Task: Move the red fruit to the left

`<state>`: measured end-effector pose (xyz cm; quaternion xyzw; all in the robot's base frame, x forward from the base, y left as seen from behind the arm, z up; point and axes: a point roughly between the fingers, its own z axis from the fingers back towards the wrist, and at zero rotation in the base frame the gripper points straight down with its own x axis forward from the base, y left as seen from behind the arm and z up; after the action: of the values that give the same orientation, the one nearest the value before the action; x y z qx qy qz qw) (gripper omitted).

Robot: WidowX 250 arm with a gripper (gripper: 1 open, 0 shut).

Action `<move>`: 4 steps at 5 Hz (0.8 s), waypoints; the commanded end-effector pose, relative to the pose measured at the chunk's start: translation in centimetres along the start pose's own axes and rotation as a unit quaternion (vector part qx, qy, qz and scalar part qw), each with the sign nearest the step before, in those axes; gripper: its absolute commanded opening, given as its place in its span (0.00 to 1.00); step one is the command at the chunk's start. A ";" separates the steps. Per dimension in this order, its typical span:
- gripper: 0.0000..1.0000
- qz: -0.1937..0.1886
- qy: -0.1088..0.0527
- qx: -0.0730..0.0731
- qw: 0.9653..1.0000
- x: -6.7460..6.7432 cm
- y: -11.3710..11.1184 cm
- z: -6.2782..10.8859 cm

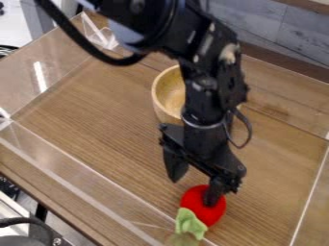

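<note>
1. Now the end effector point(206, 185) points straight down over the red fruit point(202, 204), near the front edge of the wooden surface point(90, 125).
2. Jaws spread wide, nothing clamped; one black finger point(176, 167) sits to the left of the fruit, the other comes down in front of its right side. Can't tell if either touches the fruit.
3. Red fruit lies on the surface w/ its pale green leafy end point(190, 225) toward the camera, close to the front clear wall.
4. Wooden bowl point(170, 91) stands farther back, behind the black arm point(206, 82), partly hidden by it and well apart from the fruit.
5. Clear plastic walls point(52, 48) ring the surface on all sides.
6. Cables run along the arm at upper left; arm reaches in from the top of the view.
</note>
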<state>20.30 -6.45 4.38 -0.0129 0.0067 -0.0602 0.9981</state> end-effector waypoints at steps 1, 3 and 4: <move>1.00 -0.006 -0.026 -0.005 1.000 1.5 -0.4 -0.5; 0.00 -0.023 -0.040 -0.003 0.999 2.8 -0.1 -0.9; 0.00 -0.041 -0.048 -0.001 0.998 2.9 -0.1 -0.4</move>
<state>22.30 -7.00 3.00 -0.0155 -0.0190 -0.0998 0.9947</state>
